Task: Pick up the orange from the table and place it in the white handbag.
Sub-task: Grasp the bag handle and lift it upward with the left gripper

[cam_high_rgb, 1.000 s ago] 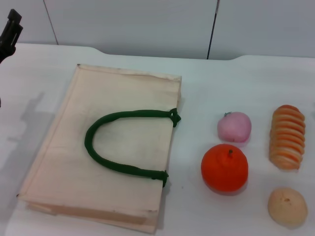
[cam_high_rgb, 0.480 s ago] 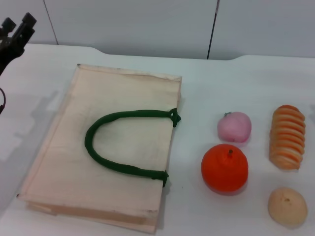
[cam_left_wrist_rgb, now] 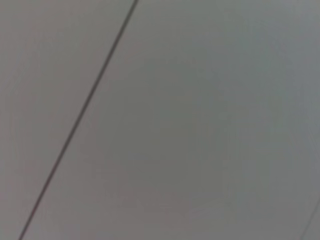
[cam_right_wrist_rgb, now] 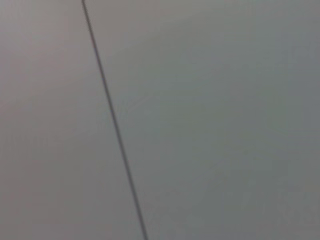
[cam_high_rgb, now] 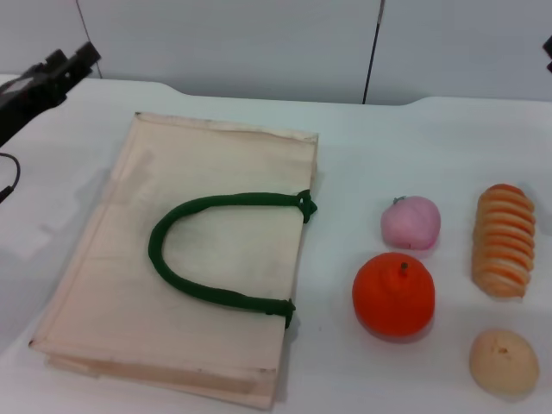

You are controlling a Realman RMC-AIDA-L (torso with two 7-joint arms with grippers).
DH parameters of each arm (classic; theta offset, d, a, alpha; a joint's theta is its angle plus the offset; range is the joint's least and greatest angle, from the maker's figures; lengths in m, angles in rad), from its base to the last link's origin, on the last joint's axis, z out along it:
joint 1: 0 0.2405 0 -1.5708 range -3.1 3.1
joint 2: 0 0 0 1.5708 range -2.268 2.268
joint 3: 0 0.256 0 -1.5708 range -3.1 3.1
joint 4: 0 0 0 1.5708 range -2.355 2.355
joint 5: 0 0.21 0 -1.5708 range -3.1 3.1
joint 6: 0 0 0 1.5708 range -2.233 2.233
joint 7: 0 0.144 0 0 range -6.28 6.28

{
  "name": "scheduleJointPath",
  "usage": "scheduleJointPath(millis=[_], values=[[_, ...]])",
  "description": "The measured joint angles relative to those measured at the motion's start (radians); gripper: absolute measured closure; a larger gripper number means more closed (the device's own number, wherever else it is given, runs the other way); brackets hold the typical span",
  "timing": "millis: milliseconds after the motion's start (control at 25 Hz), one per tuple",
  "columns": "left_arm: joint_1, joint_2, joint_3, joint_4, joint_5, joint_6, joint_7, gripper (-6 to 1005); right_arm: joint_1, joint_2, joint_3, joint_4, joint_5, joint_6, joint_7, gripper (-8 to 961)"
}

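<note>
The orange [cam_high_rgb: 393, 294] sits on the white table [cam_high_rgb: 345, 147] at the right, glossy, with a small stem on top. The white handbag [cam_high_rgb: 181, 259] lies flat at the left, its dark green handle [cam_high_rgb: 216, 250] looped across the top face. My left gripper [cam_high_rgb: 67, 64] hovers at the far left, beyond the bag's far left corner and well away from the orange. Only a dark sliver of my right gripper [cam_high_rgb: 548, 47] shows at the far right edge. Both wrist views show just a grey wall with a dark seam.
A pale pink round fruit [cam_high_rgb: 410, 222] lies just behind the orange. A ridged orange-and-cream loaf [cam_high_rgb: 504, 240] lies to the orange's right, and a tan bun [cam_high_rgb: 504, 362] sits near the front right. A grey panelled wall [cam_high_rgb: 259, 43] stands behind the table.
My left gripper has swung inward from the left edge toward the bag's far left corner. A sliver of the right gripper has appeared at the right edge. The objects have not moved.
</note>
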Motion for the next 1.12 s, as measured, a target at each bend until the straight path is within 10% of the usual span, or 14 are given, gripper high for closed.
scheduleJointPath(millis=[680, 1120], values=[[-0.086, 0.006, 0.001, -0.266, 0.392, 0.15, -0.338, 286, -0.006, -0.079, -0.039, -0.177, -0.361, -0.003, 0.319, 151], [-0.141, 0.026, 0.001, -0.337, 0.613, 0.239, -0.465, 286, -0.018, -0.082, -0.035, -0.302, -0.494, -0.044, 0.451, 151]])
